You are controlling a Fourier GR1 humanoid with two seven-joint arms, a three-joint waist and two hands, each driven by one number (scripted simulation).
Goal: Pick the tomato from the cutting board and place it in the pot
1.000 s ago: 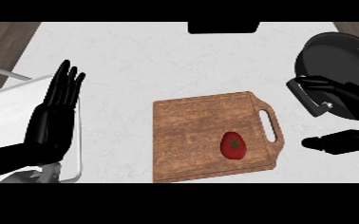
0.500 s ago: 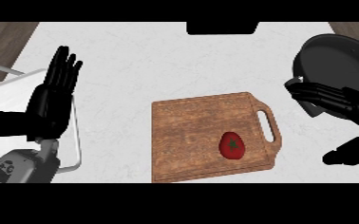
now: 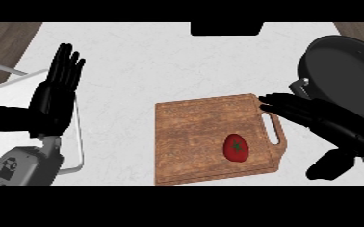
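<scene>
On the counter (image 3: 156,62), biggest item to smallest: the black pot (image 3: 334,72) sits at the right edge, nothing visible inside it from this angle. Left of it lies the wooden cutting board (image 3: 206,139), handle end toward the pot. The right hand (image 3: 302,110) has swung in from the lower right since half a second ago; back then only a dark bit of it showed low at the right edge, now its fingers stretch flat over the board's handle corner, pointing left. Fingers straight, released, holding nothing. The left hand (image 3: 57,94) rests open at the left edge, fingers up, roughly where it was earlier, maybe a touch higher. The tomato (image 3: 236,147) hasn't moved across the frames: on the board's lower right part, near the handle, apart from the right hand's fingertips. My read: reach phase is under way, grasp not started. Hand likely needs to drop lower and toward the tomato before closing. Pot is close by, so the carry looks short.
</scene>
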